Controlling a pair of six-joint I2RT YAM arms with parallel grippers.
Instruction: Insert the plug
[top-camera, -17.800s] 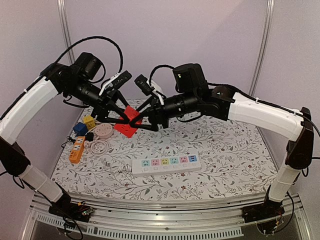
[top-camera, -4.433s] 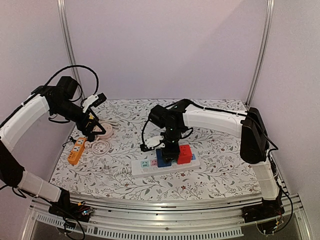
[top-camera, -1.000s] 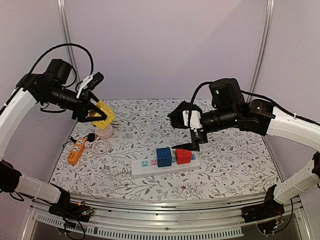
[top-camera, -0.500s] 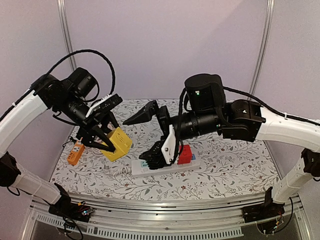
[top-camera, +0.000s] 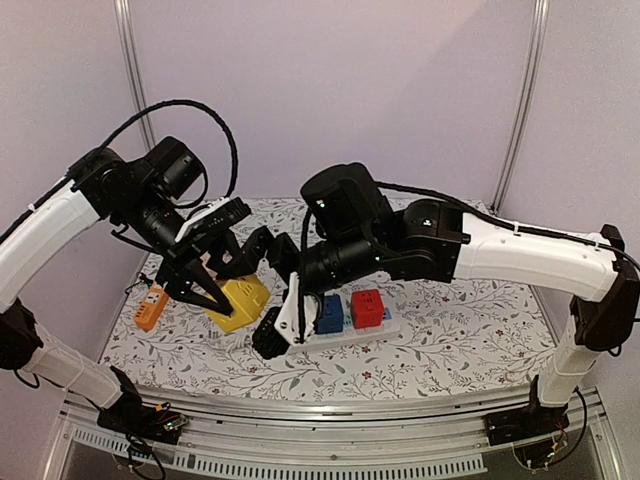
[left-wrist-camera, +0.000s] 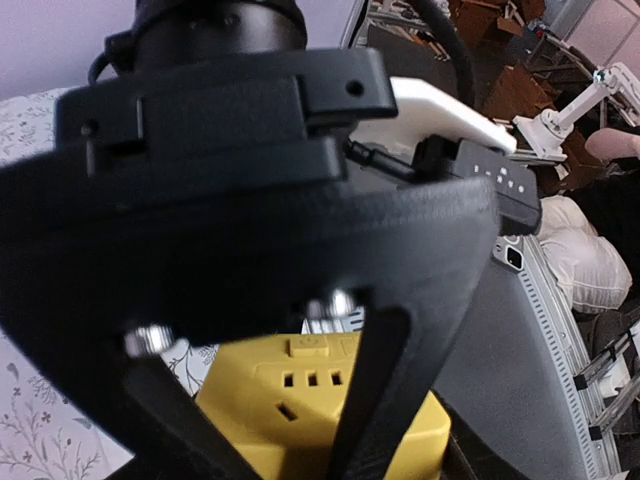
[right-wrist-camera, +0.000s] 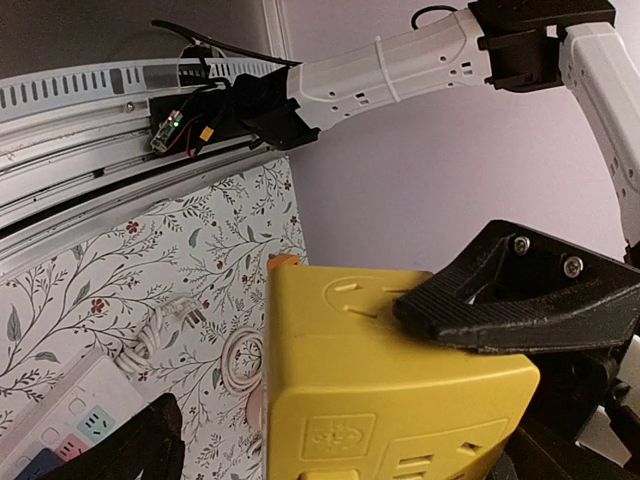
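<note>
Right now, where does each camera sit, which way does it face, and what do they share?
Top external: above and behind the bases, looking down at the table; both arms, left end effector gripping the yellow cube plug, right end effector open, facing it.
Left wrist: looks down its own fingers at the plug.
Right wrist: faces the plug and left arm; both own fingers show.
Shared: all three see the plug.

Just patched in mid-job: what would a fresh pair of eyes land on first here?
The bright yellow plastic cube adapter stands out, held aloft at centre-left in the left end effector. The right end effector is wide open and faces it at close range. To their right, a blue cube plug and a red cube plug sit side by side on the white power strip.
</note>
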